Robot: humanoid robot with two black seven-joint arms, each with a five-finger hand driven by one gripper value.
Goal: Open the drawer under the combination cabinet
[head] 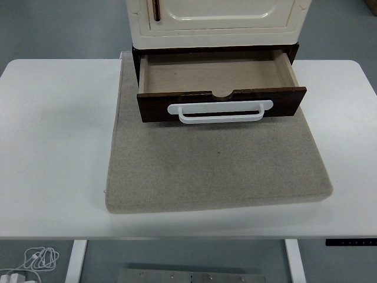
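A white table is carrying a grey mat that is reaching almost to its near edge. At the mat's far edge, a dark wooden drawer with a white handle is standing pulled open beneath a cream cabinet. Neither robot hand is showing, so their fingers cannot be judged.

Drawer pulled open under cream cabinet at 12 o'clock; white handle on dark front. Both on grey mat, white table.
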